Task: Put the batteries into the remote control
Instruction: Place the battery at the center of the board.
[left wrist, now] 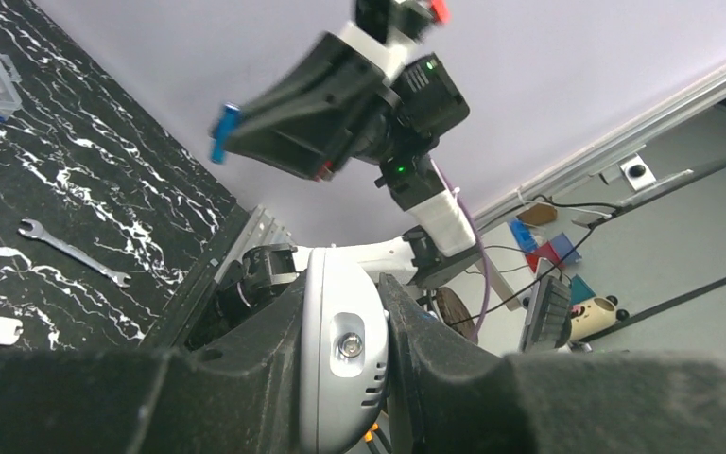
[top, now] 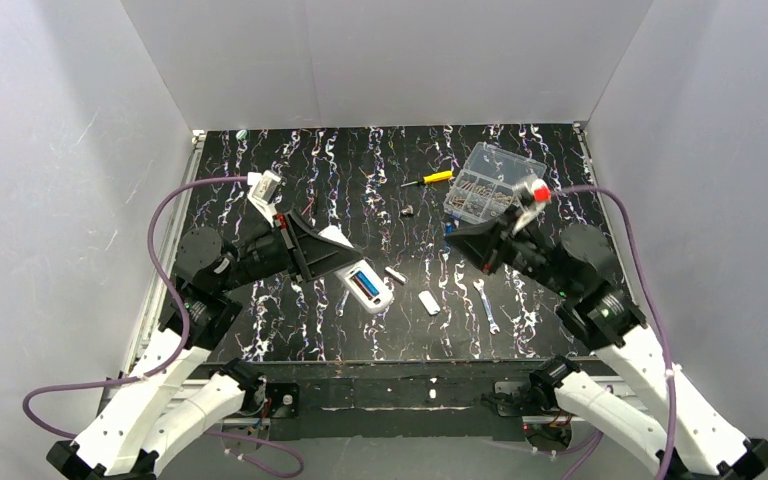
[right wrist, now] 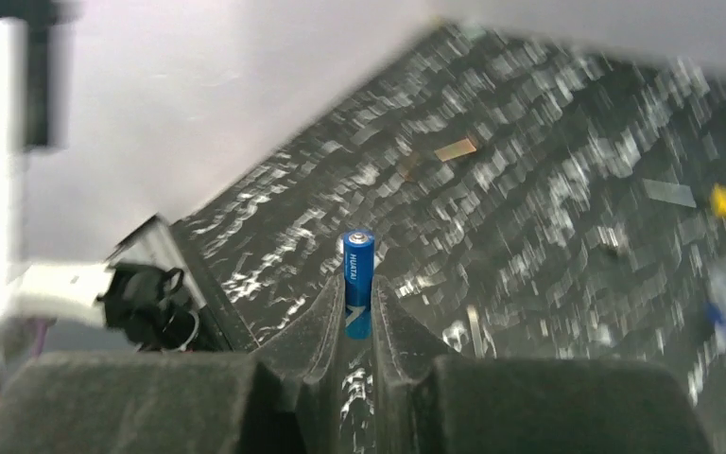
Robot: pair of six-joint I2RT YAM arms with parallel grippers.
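Note:
The white remote control (top: 378, 296) is tilted, back side up, with one blue battery (top: 364, 285) in its open compartment. My left gripper (top: 343, 258) is shut on its far end. In the left wrist view the remote control's (left wrist: 340, 350) rounded end sits pinched between the black fingers (left wrist: 454, 378). My right gripper (top: 454, 237) hovers to the right of the remote, shut on a second blue battery (top: 448, 229). That battery (right wrist: 358, 270) stands upright between the right gripper's (right wrist: 357, 305) tips in the right wrist view, and the left wrist view also shows this battery (left wrist: 224, 132).
A flat white cover (top: 429, 302) and a small pale piece (top: 395, 273) lie just right of the remote. A silver wrench (top: 487, 305) is nearer the front edge. A yellow-handled screwdriver (top: 430, 179) and a clear compartment box (top: 493, 182) sit at the back right.

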